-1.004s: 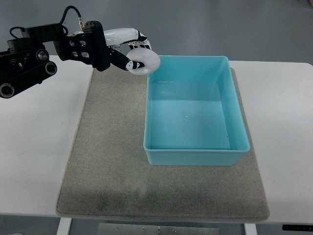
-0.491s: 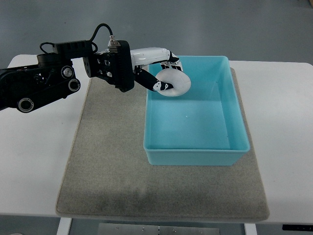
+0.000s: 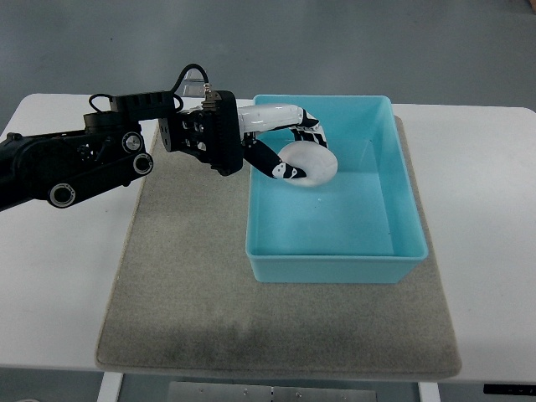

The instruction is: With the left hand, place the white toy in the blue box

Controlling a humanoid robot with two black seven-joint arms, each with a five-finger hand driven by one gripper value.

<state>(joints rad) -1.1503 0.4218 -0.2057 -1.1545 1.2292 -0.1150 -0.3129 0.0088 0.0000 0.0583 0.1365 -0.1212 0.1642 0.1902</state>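
The white toy (image 3: pixel 314 165), a smooth rounded solid piece, is held over the far left part of the blue box (image 3: pixel 402 243). My left hand (image 3: pixel 295 155) is shut on it, white and black fingers wrapped around it from above and below. The black left arm reaches in from the left edge across the mat's far corner. The box is an open light-blue rectangular tub on the right half of the mat, with nothing else inside. Whether the toy touches the box floor is unclear.
A grey felt mat (image 3: pixel 184 285) covers the middle of the white table (image 3: pixel 486 251). The box takes up the mat's right side. The table's front edge runs along the bottom of the picture.
My left arm has carried the white toy rightward and toward me, from the box's far left corner to inside its rim, and lower.
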